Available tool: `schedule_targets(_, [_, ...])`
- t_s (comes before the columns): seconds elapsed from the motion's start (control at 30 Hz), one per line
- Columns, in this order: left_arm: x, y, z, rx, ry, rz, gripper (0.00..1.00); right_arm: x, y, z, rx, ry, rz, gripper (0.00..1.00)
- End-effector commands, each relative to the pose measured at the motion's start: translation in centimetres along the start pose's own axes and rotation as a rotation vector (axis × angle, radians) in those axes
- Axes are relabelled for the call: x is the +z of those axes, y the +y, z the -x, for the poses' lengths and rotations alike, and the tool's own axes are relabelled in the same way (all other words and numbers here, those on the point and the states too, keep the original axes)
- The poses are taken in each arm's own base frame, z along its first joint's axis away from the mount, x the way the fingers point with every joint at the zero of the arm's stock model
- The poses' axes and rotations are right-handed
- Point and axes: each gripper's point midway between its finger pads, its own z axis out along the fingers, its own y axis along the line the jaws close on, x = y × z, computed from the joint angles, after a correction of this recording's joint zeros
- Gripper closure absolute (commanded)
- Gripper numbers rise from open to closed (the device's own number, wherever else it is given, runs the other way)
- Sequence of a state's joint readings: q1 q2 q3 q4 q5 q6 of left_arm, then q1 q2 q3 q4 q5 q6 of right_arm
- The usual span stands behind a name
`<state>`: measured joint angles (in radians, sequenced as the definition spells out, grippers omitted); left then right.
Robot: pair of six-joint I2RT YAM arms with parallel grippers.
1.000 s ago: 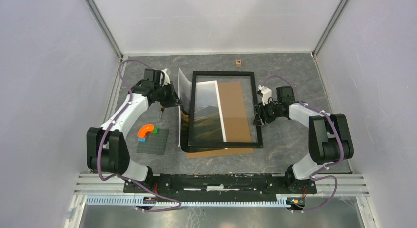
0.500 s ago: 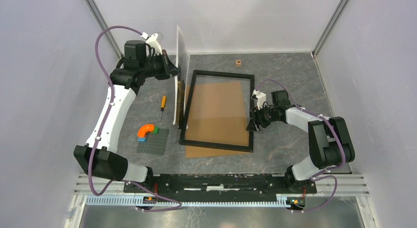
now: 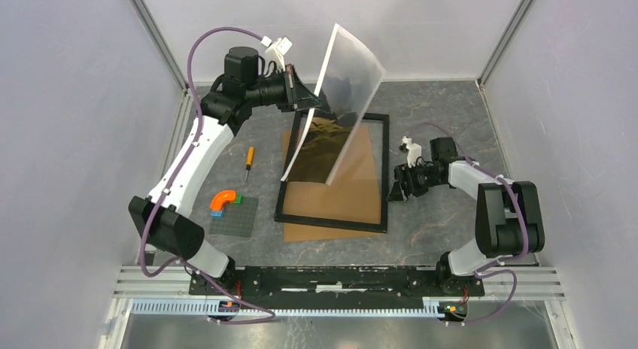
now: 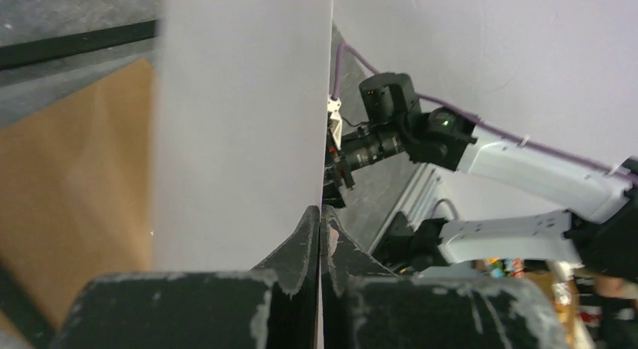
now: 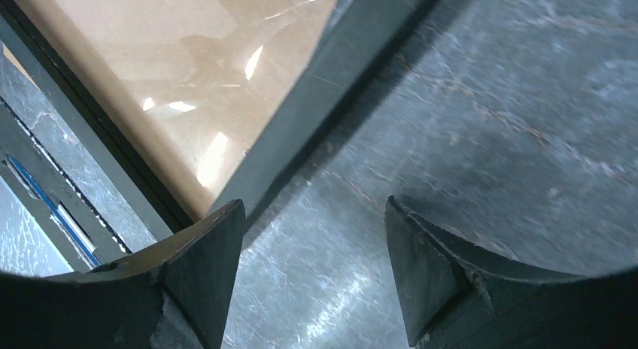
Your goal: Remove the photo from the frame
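The photo (image 3: 350,78) hangs in the air above the frame, tilted, its printed side toward the camera. My left gripper (image 3: 314,102) is shut on the photo's left edge; in the left wrist view the sheet (image 4: 241,123) runs between the closed jaws of that gripper (image 4: 321,221). The frame (image 3: 331,223) lies flat on the table, its black border around glass over brown board. My right gripper (image 3: 397,185) stands open just right of the frame's right bar (image 5: 331,101), holding nothing, with the gripper (image 5: 312,266) over bare table.
A brown board (image 3: 331,233) sticks out under the frame's near edge. An orange-handled screwdriver (image 3: 248,162) lies left of the frame. Nearer me sits a grey baseplate (image 3: 233,217) with an orange arch (image 3: 222,200). A small wooden block (image 3: 365,96) rests by the back wall.
My left arm has lifted the photo up and to the right, out of the frame. My right gripper has opened and drawn off the frame's right bar.
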<state>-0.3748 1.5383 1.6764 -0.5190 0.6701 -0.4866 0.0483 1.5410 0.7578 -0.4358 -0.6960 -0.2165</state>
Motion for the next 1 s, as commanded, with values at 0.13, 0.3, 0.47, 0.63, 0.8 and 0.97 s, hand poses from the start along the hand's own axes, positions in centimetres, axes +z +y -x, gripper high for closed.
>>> schedule_targets(0.13, [2.7,3.8,0.2,-0.229,0.001,-0.016,0.98,-2.3,-1.9,0.8,0.019,-0.018,-0.054,0.25])
schedule_targets(0.3, [3.1,13.2,-6.3,-0.399,0.107,0.176,0.98,-2.4,-2.2,0.8,0.029,-0.016,-0.057,0.25])
schedule_targets(0.47, [3.2,19.6,-12.6,-0.377,0.271,0.291,0.98,-2.0,-2.2,0.6,0.049,-0.012,-0.039,0.25])
schedule_targets(0.63, [3.3,21.8,-15.0,-0.424,0.275,0.346,0.98,-1.8,-2.1,0.5,0.061,-0.007,-0.024,0.25])
schedule_targets(0.8, [3.0,22.8,-15.9,-0.408,0.276,0.387,0.98,-1.5,-2.3,0.5,0.079,-0.003,-0.025,0.25])
schedule_targets(0.97, [2.2,22.5,-16.4,-0.395,0.32,0.4,0.84,-1.1,-3.0,1.5,0.105,-0.022,-0.039,0.23])
